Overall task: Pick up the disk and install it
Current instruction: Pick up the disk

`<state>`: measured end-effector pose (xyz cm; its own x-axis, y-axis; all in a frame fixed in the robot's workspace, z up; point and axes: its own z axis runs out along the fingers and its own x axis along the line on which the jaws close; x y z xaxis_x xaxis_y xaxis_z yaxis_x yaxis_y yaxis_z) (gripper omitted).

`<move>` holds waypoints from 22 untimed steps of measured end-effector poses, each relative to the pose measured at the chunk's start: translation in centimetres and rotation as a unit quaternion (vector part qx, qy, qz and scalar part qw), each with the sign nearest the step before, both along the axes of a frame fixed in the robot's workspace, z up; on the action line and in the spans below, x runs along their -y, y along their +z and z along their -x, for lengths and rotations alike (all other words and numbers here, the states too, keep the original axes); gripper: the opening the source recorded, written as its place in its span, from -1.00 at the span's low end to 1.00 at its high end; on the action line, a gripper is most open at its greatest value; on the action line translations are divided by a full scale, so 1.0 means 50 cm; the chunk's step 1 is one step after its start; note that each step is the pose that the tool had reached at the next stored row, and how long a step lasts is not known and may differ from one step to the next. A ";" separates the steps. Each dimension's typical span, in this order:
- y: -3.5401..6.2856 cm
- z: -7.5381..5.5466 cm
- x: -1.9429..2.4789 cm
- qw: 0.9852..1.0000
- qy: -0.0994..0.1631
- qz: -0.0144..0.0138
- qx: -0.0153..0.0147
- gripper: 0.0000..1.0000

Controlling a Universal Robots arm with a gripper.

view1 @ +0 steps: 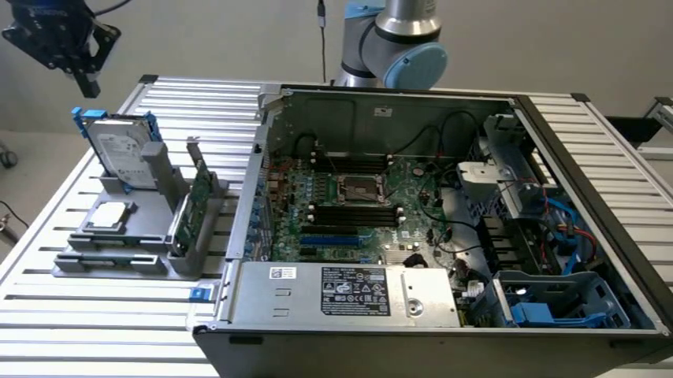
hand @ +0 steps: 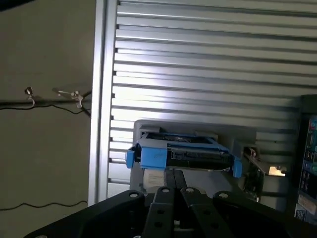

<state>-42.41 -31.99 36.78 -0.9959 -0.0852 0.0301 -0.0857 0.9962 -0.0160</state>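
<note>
While the tool [view1: 87, 82] hangs shut on nothing, the disk [view1: 119, 148] stands upright in a grey rack [view1: 116, 264] below it, well apart. Beyond the disk from the tool, a green card [view1: 186, 211] stands on edge, then the open computer case [view1: 421, 220] sits on the slatted worktop [view1: 74, 315].

disk [view1: 121, 153] upright in holder [view1: 105, 264], computer case [view1: 421, 346] at exterior view's right, fingers [view1: 91, 80] above disk

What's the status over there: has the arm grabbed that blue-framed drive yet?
Gripper shut, empty, hovering above the disk, apart from it. Disk upright in the grey holder, untouched. Nothing seen in the way.
</note>
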 end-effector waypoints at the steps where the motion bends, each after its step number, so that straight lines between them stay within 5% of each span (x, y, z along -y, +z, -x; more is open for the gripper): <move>1: 0.000 0.000 0.0000 1.000 0.009 0.000 0.000 -0.79; 7: -0.003 0.000 0.0000 0.998 0.063 0.000 0.000 -0.79; 12: -0.005 0.000 0.0000 0.994 0.109 0.000 0.000 -0.79; 18: -0.008 0.000 0.0000 0.987 0.163 0.000 0.000 -0.79; 22: -0.010 0.000 0.0000 0.980 0.199 0.000 0.000 -0.79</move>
<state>-42.41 -31.99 36.30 -0.8840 -0.4664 0.0301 -0.4670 0.8841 -0.0159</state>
